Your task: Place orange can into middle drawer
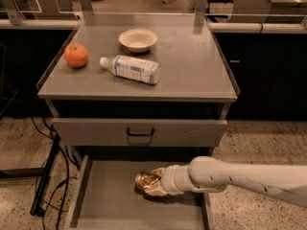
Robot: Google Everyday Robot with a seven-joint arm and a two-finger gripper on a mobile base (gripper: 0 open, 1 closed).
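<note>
The orange can (pixel 147 182) is shiny golden-orange with crinkled sides and lies on its side, its round metal end facing left. It sits low over the flat grey floor of the pulled-out middle drawer (pixel 105 200). My gripper (pixel 154 182) comes in from the right on a white arm and is closed around the can's right half. I cannot tell whether the can rests on the floor or hangs just above it.
On the cabinet top stand a round orange fruit (pixel 76 55), a white-labelled plastic bottle (pixel 130 68) lying down and a cream bowl (pixel 138 39). A shut drawer front with a black handle (pixel 140 132) is above the open drawer. Cables (pixel 45 176) hang at left.
</note>
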